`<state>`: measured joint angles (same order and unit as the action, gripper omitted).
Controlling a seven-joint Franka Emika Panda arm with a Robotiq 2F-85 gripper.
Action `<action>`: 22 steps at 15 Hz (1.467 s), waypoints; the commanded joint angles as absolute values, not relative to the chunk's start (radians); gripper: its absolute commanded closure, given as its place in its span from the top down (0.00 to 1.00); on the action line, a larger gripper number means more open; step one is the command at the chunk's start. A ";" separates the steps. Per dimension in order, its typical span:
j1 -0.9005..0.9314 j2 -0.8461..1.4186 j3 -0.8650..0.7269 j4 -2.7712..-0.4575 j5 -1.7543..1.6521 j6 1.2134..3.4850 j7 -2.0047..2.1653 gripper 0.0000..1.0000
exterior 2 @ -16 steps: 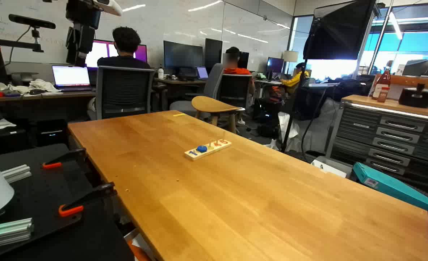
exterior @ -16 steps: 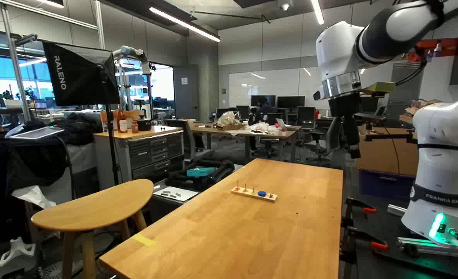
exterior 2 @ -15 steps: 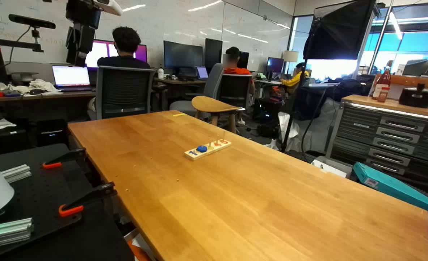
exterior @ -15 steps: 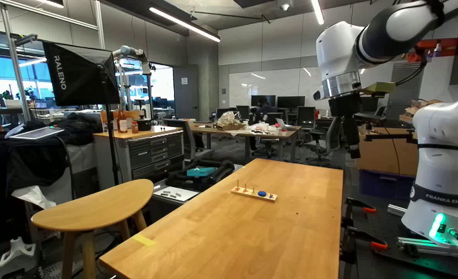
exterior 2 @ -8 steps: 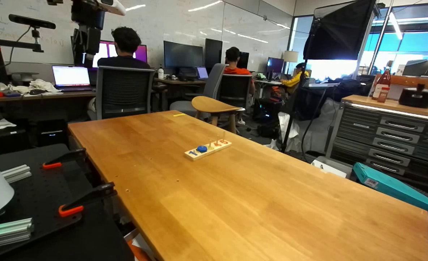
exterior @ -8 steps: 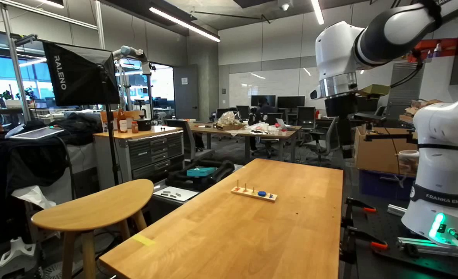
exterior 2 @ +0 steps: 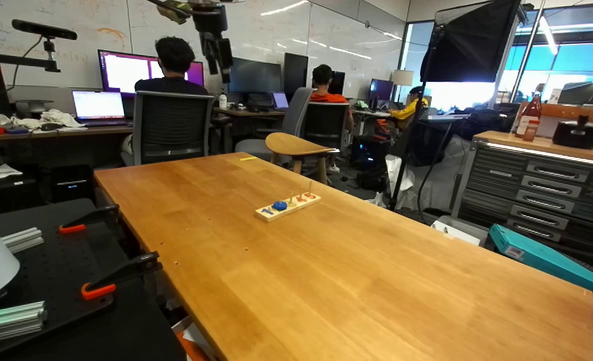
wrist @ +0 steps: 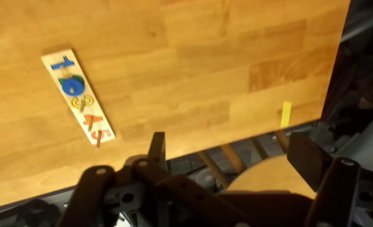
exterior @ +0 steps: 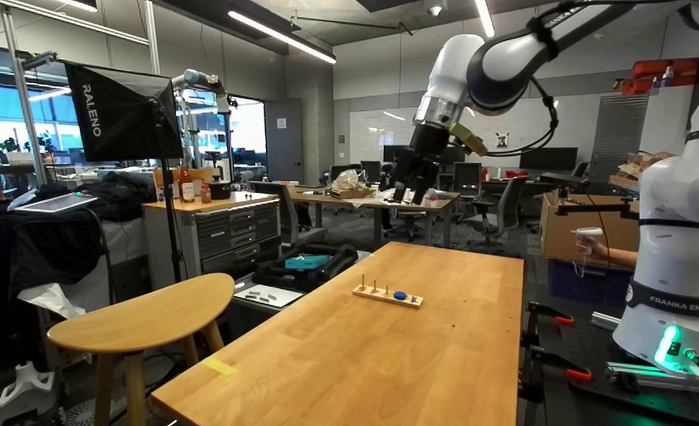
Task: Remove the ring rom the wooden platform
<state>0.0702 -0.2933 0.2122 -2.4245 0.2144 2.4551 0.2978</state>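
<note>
Since the earlier frames, the robot arm (exterior: 506,65) has swung farther out and now reaches over the long wooden table (exterior: 438,355). Beside the table stands a wooden stool (exterior: 142,313). Black and two-fingered, the gripper (exterior: 408,199) hangs well above the table; in the wrist view its fingers (wrist: 156,146) are spread wide apart, with only air held between them and the stool showing through the gap. Well apart from them, the wooden platform (wrist: 93,110) lies flat on the table, coloured numerals (wrist: 61,64) along its length. On it sits the blue ring (wrist: 78,84), between the 1 and the 3, a peg tip (wrist: 72,90) showing at its centre. Slimmer still, pegs (wrist: 98,139) stand by the 3, 4 and 5
</note>
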 commanded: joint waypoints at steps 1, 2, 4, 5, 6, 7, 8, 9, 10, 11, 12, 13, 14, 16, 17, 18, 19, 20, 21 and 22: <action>0.017 -0.076 0.184 -2.228 0.121 2.571 0.378 1.00; 0.001 -0.027 0.168 -2.188 0.077 2.576 0.398 1.00; -0.008 0.026 0.136 -2.147 -0.009 2.570 0.452 1.00; -0.007 0.050 0.116 -2.126 -0.044 2.556 0.477 1.00; -0.004 0.073 0.094 -2.109 -0.075 2.542 0.500 1.00; 0.002 0.086 0.074 -2.103 -0.101 2.529 0.524 1.00; 0.009 0.091 0.057 -2.109 -0.123 2.519 0.543 1.00; 0.014 0.096 0.044 -2.114 -0.135 2.510 0.556 1.00; 0.018 0.101 0.034 -2.122 -0.143 2.503 0.570 1.00; 0.018 0.102 0.023 -2.134 -0.150 2.490 0.588 1.00; 0.025 0.104 0.022 -2.126 -0.146 2.469 0.606 1.00; 0.018 0.099 0.023 -2.149 -0.110 2.511 0.540 1.00; 0.019 0.102 0.021 -2.149 -0.110 2.500 0.550 1.00; 0.021 0.102 0.021 -2.149 -0.110 2.495 0.561 1.00; 0.024 0.122 0.011 -2.147 -0.152 2.498 0.598 1.00; 0.021 0.138 0.001 -2.150 -0.174 2.508 0.608 1.00; 0.016 0.158 -0.012 -2.150 -0.189 2.503 0.618 1.00; 0.014 0.178 -0.026 -2.153 -0.205 2.510 0.625 1.00; 0.012 0.204 -0.042 -2.155 -0.219 2.515 0.630 1.00; 0.012 0.229 -0.059 -2.155 -0.227 2.516 0.632 1.00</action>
<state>0.0023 0.1603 -0.0088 -2.1665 -0.1797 2.4982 0.5945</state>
